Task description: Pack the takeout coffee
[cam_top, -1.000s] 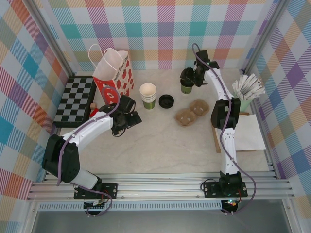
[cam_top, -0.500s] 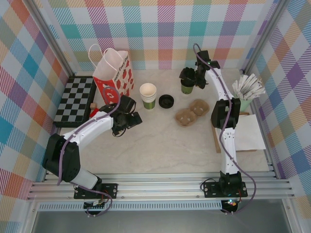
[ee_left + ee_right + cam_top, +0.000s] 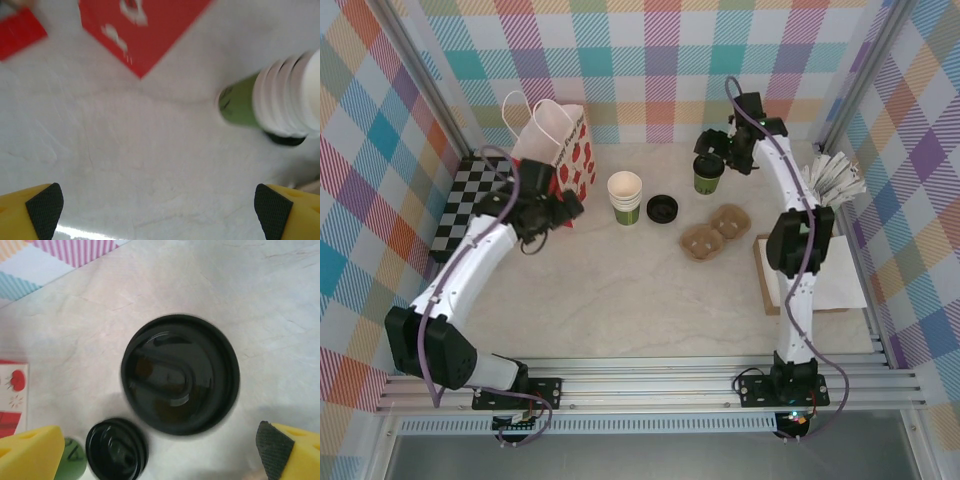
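The right gripper [image 3: 718, 148] has let go of the takeout coffee [image 3: 707, 172] and lifted off, jaws wide open above its black lid. So the cup stands alone at the upper middle-right of the top view (upright, I think, though it is hard to tell from above). The left gripper [image 3: 548, 208] has swung over to the paper bag [image 3: 555, 150] at the upper left, jaws open and empty; nothing is packed yet.

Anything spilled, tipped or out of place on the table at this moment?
Nothing spilled or tipped. The takeout coffee stands upright with its lid on, and the paper bag stands open. Only oddity: a loose black lid lying on the table between the stack of cups and the coffee.
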### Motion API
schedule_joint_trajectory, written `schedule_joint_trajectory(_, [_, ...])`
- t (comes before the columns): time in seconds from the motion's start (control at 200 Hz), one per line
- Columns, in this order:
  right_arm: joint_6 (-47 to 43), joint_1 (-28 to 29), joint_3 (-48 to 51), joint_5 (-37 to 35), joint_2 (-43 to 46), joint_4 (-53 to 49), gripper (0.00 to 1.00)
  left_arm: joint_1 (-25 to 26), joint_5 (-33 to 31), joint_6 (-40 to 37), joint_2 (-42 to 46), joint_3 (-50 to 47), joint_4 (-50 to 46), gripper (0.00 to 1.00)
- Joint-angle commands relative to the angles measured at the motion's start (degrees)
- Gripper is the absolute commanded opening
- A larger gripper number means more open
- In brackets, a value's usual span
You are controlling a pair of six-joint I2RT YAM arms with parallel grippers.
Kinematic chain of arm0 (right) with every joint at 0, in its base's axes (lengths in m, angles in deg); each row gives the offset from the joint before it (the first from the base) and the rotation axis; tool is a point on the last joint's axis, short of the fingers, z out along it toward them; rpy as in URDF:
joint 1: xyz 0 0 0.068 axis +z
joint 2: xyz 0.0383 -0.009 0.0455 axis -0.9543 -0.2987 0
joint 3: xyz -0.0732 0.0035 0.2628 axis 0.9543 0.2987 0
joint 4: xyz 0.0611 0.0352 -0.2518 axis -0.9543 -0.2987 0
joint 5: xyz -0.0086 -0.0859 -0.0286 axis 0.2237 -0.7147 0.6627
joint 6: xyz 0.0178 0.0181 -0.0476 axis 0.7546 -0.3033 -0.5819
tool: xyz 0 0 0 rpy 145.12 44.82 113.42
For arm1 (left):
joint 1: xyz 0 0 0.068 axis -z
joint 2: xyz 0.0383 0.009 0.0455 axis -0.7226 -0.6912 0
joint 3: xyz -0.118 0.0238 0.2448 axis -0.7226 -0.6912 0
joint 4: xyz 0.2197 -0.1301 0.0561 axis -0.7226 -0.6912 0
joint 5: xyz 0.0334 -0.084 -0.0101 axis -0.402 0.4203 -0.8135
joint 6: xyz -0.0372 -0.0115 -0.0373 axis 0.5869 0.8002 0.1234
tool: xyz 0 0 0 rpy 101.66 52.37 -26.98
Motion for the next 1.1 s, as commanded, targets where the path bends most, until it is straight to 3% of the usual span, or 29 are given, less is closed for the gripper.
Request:
schedule_joint_trajectory(0.0, [-0.8,0.2,10.5,0.6,12.1,7.3,1.00,-3.8,-1.0,-1.5,1.1,6.9,-5.2,1.00])
schedule_joint_trajectory(0.315, [1.3,0.1,44.6,3.2,37.2,20.1,1.00,-7.9,-10.4,15.4,-6.4,18.9,-3.3,1.00])
schedule_joint_trajectory(0.46, [-1.3,0.2,53.7,2.2,44.9,21.1,1.00,-10.3,-10.0,20.8,-12.1,23.0,-3.6,0.90])
schedule_joint_trajectory(0.805, [-5.7,0.2,63.4,0.7,53.5,20.2,1.00,-11.4,-2.6,16.6,-22.8,31.0,-2.4,0.79])
schedule_joint_trajectory(0.905, [-5.8,0.1,63.9,0.5,53.4,19.9,1.00,-11.4,-2.1,15.9,-23.6,30.8,-4.1,0.68])
schedule_joint_trajectory(0.985, [-7.2,0.1,64.1,1.6,52.9,19.5,1.00,-11.4,-2.8,15.1,-23.6,30.7,-6.1,0.51])
schedule_joint_trajectory(1.095, [-12.6,0.2,64.6,2.4,51.2,17.8,1.00,-11.4,-1.8,11.1,-21.7,29.6,-7.9,0.21])
